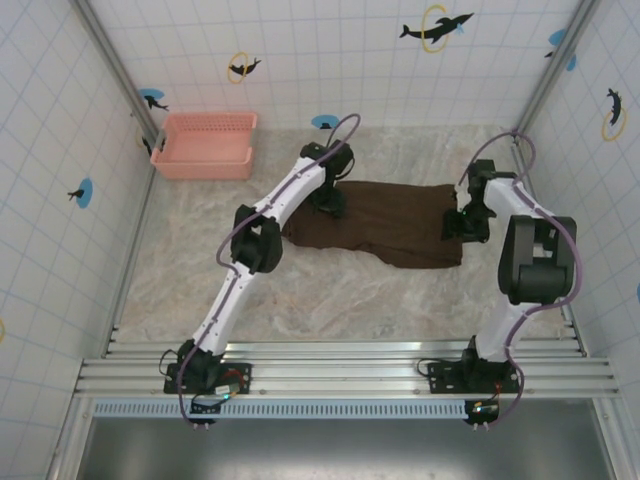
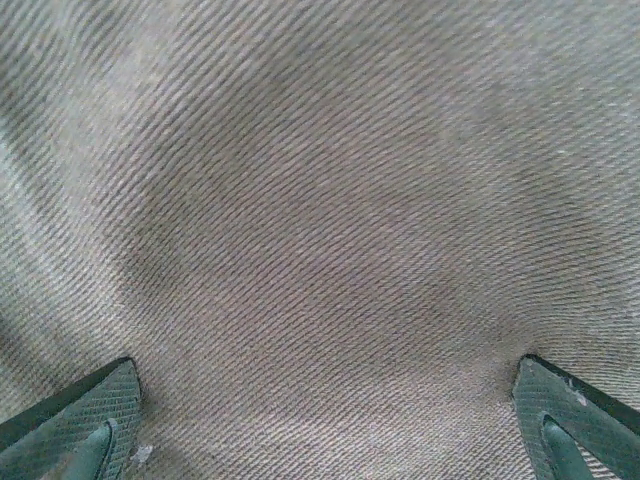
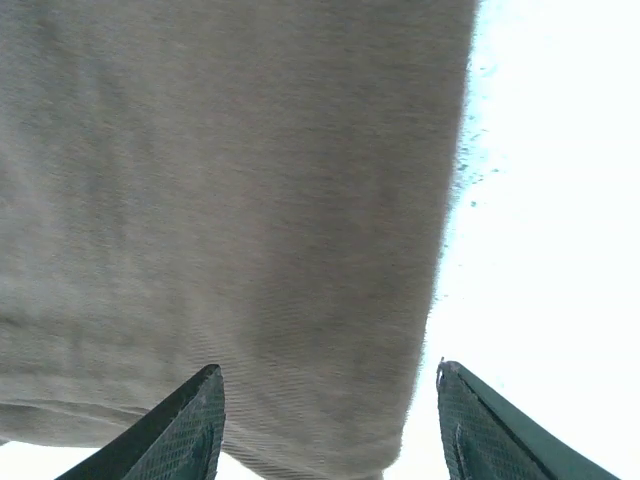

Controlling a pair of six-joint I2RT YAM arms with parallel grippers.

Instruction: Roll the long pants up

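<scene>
Between left gripper and right gripper, the long pants are laid crosswise. Both pairs of jaws are seen apart.

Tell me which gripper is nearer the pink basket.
Left. The left gripper hangs over the long pants' left end, the end closer to the pink basket; the right gripper is at their right edge, the whole garment farther away.
</scene>
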